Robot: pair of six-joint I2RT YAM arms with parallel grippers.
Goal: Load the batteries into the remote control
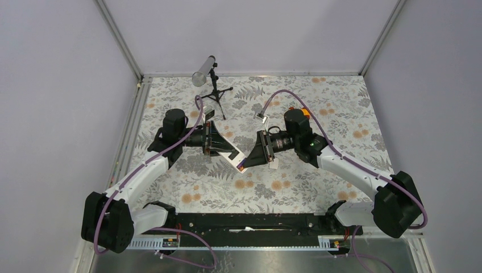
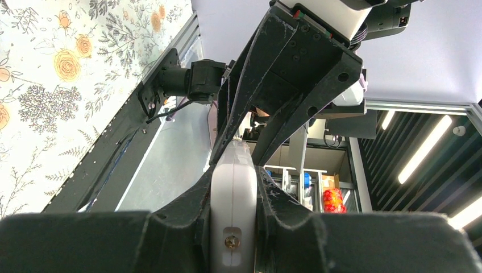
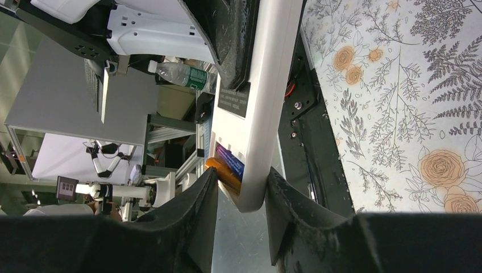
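**A:** Floral worktop [image 1: 318, 187] below. Where's your remote [image 1: 239, 162]?

**B:** Held off it between your arms, long axis running pincer to pincer. Your left pincer [image 2: 233, 190] pinches one end and your right pincer [image 3: 241, 196] clamps the other.

**A:** What's inside?

**B:** Both batteries [image 3: 229, 165] lie side by side at the right pincer's end, and the orange one looks proud.

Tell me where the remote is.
Top view: the remote is over the table's centre, clamped between the left gripper and the right gripper, one at each end.
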